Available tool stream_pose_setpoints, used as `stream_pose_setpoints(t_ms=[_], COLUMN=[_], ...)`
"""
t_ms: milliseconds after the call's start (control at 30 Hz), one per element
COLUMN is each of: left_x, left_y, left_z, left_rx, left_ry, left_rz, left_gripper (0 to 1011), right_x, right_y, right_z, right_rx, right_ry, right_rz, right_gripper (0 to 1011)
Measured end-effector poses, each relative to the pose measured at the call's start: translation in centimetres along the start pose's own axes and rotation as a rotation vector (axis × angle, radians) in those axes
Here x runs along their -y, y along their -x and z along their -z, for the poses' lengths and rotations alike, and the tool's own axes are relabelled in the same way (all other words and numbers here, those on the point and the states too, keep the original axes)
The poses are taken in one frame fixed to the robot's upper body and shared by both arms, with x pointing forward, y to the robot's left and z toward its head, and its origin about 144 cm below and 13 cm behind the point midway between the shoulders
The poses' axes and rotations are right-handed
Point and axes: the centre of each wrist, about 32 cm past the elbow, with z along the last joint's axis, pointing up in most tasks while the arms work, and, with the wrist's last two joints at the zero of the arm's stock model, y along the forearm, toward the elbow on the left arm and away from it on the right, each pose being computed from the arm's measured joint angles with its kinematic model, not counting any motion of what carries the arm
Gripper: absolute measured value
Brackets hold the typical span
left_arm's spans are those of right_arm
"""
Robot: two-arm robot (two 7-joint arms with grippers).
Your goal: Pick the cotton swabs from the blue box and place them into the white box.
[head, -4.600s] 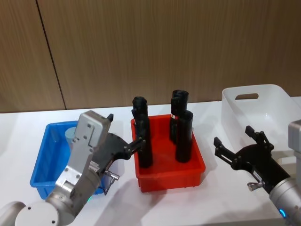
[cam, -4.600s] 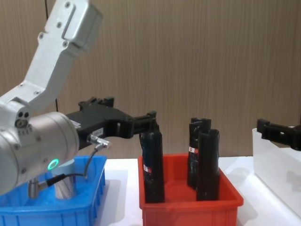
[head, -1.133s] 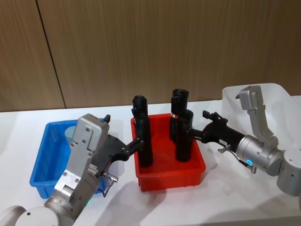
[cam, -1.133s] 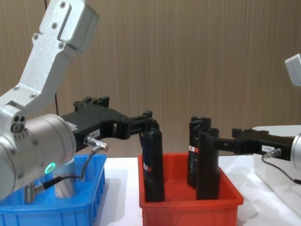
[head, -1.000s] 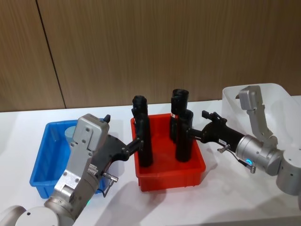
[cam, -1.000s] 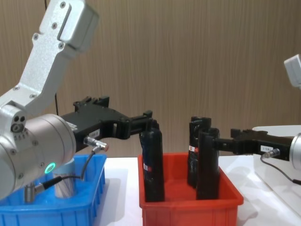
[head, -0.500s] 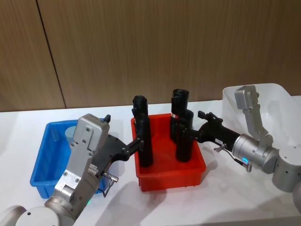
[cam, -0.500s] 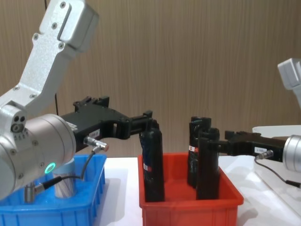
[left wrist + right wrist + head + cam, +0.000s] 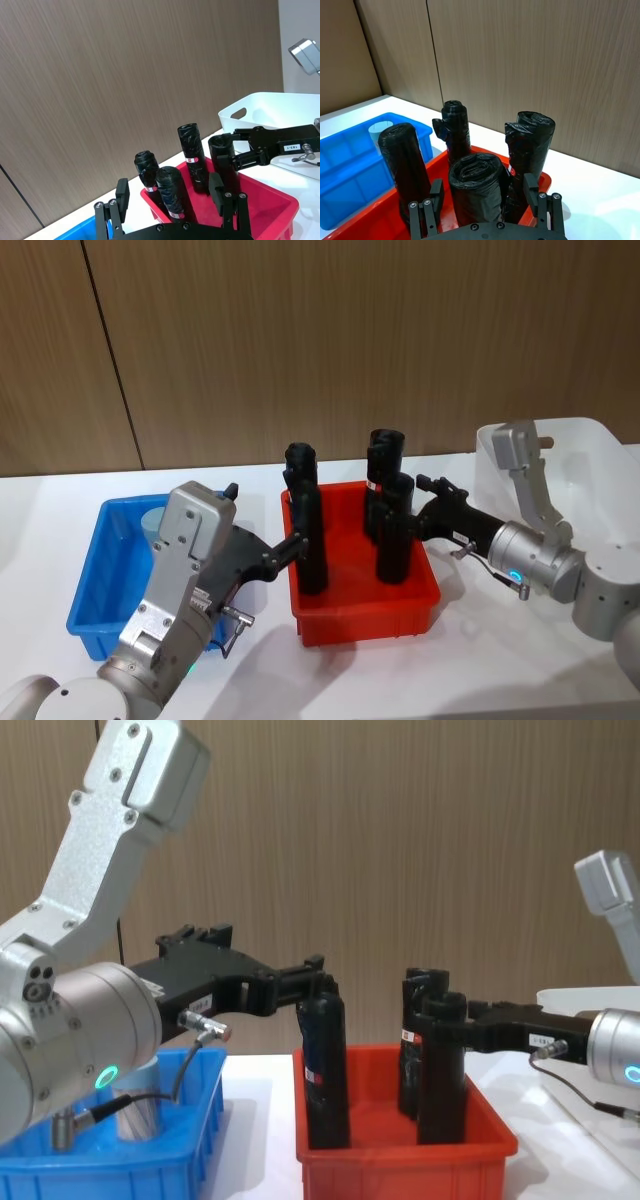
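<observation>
Right gripper (image 9: 408,519) has advanced leftward over the red bin (image 9: 365,615) since a second ago; its open fingers now straddle the near black cylinder (image 9: 395,530), one on each side per the right wrist view, though actual contact is hard to judge. Left gripper (image 9: 297,540) unchanged, fingers spread short of the black cylinders (image 9: 312,540), not clamped. Cotton swabs jar (image 9: 153,521) sits in the blue box (image 9: 100,585), far corner, partly hidden by the left arm, untouched. White box (image 9: 580,465) stands at far right, behind the right arm. Four black cylinders remain upright in the red bin.
</observation>
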Motion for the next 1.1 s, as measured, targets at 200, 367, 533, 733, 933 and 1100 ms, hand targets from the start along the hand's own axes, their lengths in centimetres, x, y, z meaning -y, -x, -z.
stream_pose_setpoints(t_ms=[200,367,533,733,933,1100], left_x=[0.0,0.0,0.0,0.0,0.0,0.0], left_y=[0.0,0.0,0.0,0.0,0.0,0.0], left_z=[0.0,0.0,0.0,0.0,0.0,0.0], left_rx=[0.000,0.000,0.000,0.000,0.000,0.000], left_ry=[0.000,0.000,0.000,0.000,0.000,0.000], left_rz=[0.000,0.000,0.000,0.000,0.000,0.000], left_gripper=[1004,1004,1004,1004,1004,1004], right_x=[-0.4,-0.6,-0.8,-0.9,-0.9,-0.6], right_y=[-0.2,-0.3,-0.4,-0.5,-0.6,-0.5], right_z=[0.1,0.2,0.2,0.1,-0.3,-1.1], right_rx=[0.001,0.004,0.007,0.011,0.020,0.024], right_ry=[0.003,0.004,0.002,-0.004,-0.022,-0.049], right_rz=[-0.001,-0.002,0.000,0.003,0.010,0.019], right_gripper=[964,835,707,554,499,466])
